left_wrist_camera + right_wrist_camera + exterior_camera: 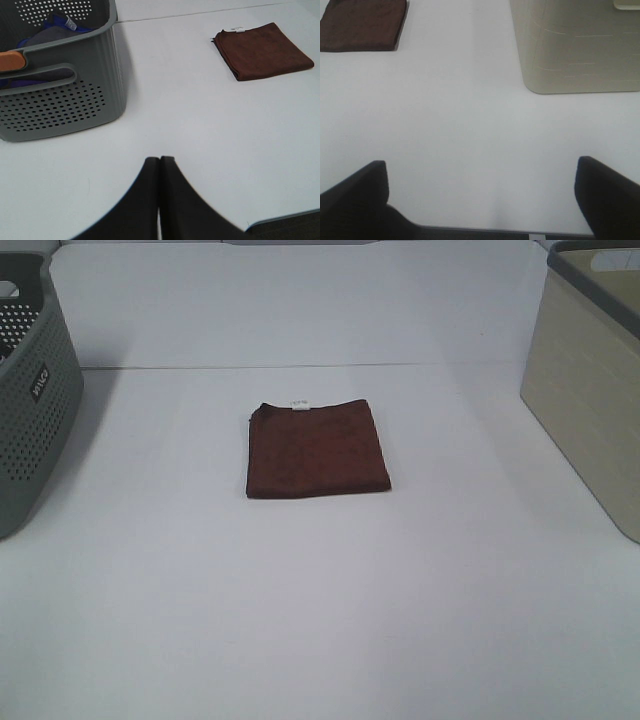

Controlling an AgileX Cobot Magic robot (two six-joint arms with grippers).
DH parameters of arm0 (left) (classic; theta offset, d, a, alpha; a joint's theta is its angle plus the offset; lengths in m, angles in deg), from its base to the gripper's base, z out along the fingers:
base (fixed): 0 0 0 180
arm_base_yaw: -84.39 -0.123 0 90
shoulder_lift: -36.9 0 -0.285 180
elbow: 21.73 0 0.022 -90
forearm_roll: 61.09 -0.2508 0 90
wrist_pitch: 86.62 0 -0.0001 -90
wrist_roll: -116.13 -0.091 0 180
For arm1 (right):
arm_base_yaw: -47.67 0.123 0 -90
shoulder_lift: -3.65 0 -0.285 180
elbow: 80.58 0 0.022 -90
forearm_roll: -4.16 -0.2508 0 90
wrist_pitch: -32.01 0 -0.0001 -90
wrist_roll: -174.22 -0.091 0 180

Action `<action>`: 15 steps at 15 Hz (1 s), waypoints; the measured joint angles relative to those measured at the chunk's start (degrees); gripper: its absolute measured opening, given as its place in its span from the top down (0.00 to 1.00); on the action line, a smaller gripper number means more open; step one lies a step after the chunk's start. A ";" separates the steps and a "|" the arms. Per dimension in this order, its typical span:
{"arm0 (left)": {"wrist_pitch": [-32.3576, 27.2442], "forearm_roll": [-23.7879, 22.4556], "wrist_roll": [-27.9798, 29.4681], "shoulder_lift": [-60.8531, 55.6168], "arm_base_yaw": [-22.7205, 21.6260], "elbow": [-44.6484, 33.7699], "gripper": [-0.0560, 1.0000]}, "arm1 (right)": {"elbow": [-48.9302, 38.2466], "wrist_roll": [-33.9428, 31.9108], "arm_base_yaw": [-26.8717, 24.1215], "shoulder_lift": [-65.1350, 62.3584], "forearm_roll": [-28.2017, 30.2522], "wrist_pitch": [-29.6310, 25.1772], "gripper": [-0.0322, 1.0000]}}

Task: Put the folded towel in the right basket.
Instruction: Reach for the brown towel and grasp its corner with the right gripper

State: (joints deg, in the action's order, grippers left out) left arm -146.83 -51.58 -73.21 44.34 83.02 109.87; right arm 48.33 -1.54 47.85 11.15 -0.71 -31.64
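Observation:
A folded brown towel [316, 449] with a small white tag lies flat in the middle of the white table. It also shows in the left wrist view [263, 50] and at a corner of the right wrist view [362, 24]. The beige right basket [590, 380] stands at the table's right edge, also in the right wrist view [575, 45]. Neither gripper shows in the exterior high view. My left gripper [160, 162] is shut and empty over the table's near edge. My right gripper [480, 172] is open wide and empty, well short of towel and basket.
A grey perforated basket [30, 390] stands at the left edge; the left wrist view [65, 95] shows blue and grey cloth and an orange item inside it. The table's front edge [285, 217] lies close under both grippers.

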 joint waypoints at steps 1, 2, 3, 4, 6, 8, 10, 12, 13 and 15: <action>0.00 0.00 0.00 0.00 0.00 0.00 0.95 | 0.00 0.00 0.00 0.00 0.00 0.00 0.03; 0.00 0.00 0.00 0.00 0.00 0.00 0.95 | 0.00 0.00 0.00 0.00 0.00 0.00 0.03; 0.00 0.00 0.00 0.00 0.00 0.00 0.95 | 0.00 0.00 0.00 0.00 0.00 0.00 0.03; 0.00 0.00 0.00 0.00 0.00 0.00 0.95 | 0.00 0.00 0.00 0.00 0.00 0.00 0.03; 0.00 0.00 0.00 0.00 0.00 0.00 0.95 | 0.00 0.00 0.00 0.00 0.00 0.00 0.03; 0.00 0.00 0.00 0.00 0.00 0.00 0.95 | 0.00 0.00 0.00 0.00 0.00 0.00 0.03; 0.00 0.00 0.00 0.00 0.00 0.00 0.95 | 0.00 0.00 0.00 0.00 0.00 0.00 0.03; 0.00 0.00 0.00 0.00 0.00 0.00 0.95 | 0.00 0.00 0.00 0.00 0.00 0.00 0.03; 0.00 0.00 0.00 0.00 0.00 0.00 0.95 | 0.00 0.00 0.00 0.00 0.00 0.00 0.03; 0.00 0.00 0.00 0.00 0.00 0.00 0.95 | 0.00 0.00 0.00 0.00 0.00 0.00 0.03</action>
State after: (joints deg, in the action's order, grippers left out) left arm -146.83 -51.58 -73.21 44.34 83.02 109.87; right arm 48.33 -1.54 47.85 11.15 -0.71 -31.64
